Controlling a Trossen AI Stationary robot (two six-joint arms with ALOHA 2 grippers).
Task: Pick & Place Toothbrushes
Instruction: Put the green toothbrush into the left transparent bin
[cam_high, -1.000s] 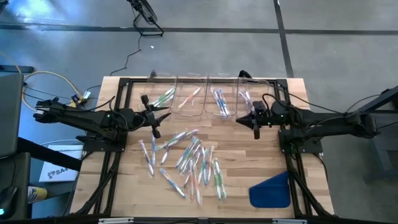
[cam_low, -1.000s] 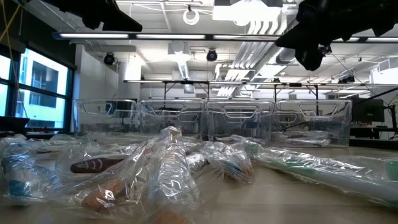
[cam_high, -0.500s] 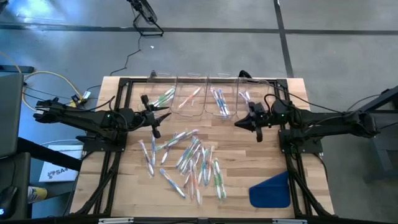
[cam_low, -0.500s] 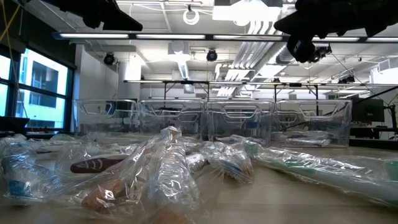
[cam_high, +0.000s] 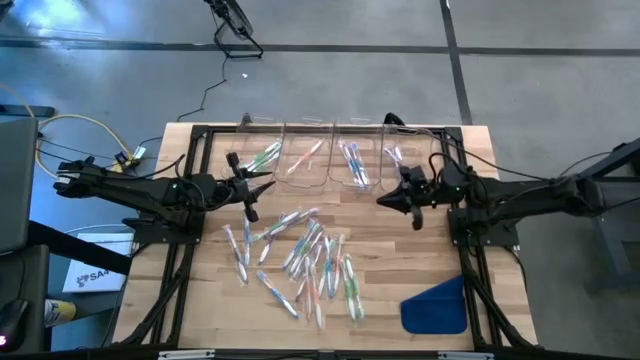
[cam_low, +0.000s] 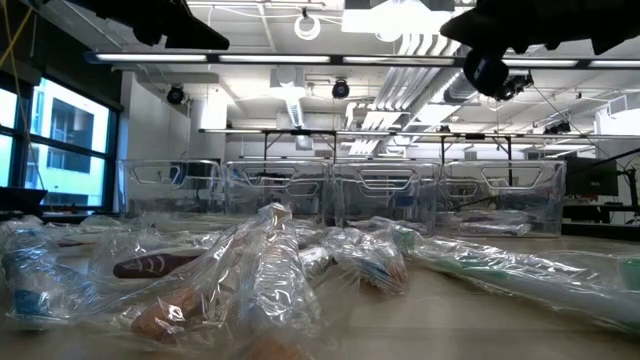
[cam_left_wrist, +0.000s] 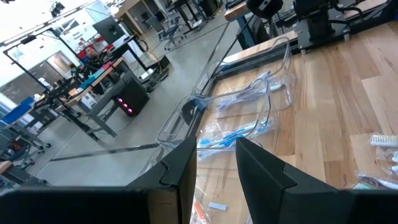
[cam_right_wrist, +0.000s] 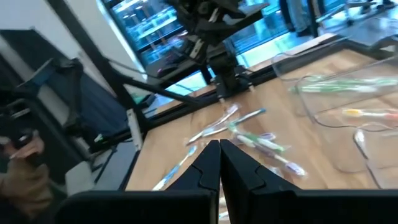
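A few toothbrushes (cam_high: 352, 163) lie sorted in clear bins (cam_high: 307, 158); most remain scattered mid-table (cam_high: 215, 290). Right claw (cam_high: 385, 199) hovers closed and empty, left claw (cam_high: 266, 185) partly open, holding nothing.

In the low view, clear wrappers blur the nearest toothbrushes (cam_low: 260, 280).

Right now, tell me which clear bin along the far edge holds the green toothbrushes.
The leftmost clear bin, nearest the left arm: its toothbrushes are green, while the other bins hold pink, blue and purplish ones.
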